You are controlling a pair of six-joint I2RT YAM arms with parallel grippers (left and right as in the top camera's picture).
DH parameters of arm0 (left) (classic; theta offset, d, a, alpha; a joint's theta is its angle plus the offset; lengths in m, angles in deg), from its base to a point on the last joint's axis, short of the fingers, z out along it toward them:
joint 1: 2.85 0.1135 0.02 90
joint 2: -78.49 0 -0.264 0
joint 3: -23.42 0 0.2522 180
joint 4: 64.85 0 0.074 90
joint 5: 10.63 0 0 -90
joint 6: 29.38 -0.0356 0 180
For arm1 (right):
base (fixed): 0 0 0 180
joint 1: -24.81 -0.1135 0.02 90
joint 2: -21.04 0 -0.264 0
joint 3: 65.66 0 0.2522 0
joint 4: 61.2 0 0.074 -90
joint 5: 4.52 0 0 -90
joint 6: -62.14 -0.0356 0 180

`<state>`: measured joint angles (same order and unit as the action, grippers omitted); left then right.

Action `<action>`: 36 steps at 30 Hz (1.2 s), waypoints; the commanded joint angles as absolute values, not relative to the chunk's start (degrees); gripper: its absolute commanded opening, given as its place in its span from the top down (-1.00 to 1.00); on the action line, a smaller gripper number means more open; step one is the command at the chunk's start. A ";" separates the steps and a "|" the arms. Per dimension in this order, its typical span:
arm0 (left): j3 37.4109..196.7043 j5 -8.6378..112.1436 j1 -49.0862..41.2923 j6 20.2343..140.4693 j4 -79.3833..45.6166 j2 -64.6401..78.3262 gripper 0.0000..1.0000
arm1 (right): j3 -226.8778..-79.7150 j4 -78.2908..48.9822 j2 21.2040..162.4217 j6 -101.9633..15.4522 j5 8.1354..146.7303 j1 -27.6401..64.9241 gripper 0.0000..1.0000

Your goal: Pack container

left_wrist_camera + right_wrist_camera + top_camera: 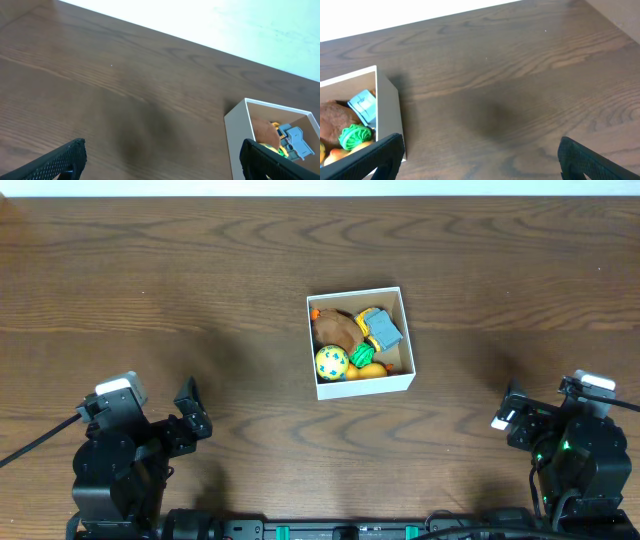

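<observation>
The container (364, 386) is a small white square box with a tan inside, at the table's middle. In it lie a brown plush toy (334, 328), a grey-blue and yellow toy (381, 327), a yellow spotted ball (331, 362), a green piece (361, 357) and an orange piece (371, 371). My left gripper (162, 162) is open and empty at the near left, the container (237, 135) to its right. My right gripper (480, 160) is open and empty at the near right, the container (387, 107) to its left.
The dark wood table (200, 290) runs to a pale far edge (320, 188). Both arm bases stand at the near corners, the left arm (120, 460) and the right arm (575, 450).
</observation>
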<state>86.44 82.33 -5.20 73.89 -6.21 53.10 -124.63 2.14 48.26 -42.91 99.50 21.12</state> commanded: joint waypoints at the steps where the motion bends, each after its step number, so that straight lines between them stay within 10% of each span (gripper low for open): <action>1: 86.15 81.94 -5.02 73.76 -6.12 53.10 -0.96 | -124.17 2.73 48.37 -43.04 100.00 20.38 -0.98; 16: 86.15 81.94 -5.02 73.78 -6.12 53.10 -0.96 | -122.80 4.90 46.80 -41.99 97.38 20.62 -0.98; 36: 86.15 81.94 -5.02 73.76 -6.12 53.10 -0.96 | -97.00 -33.51 21.34 -40.52 91.91 22.17 -0.98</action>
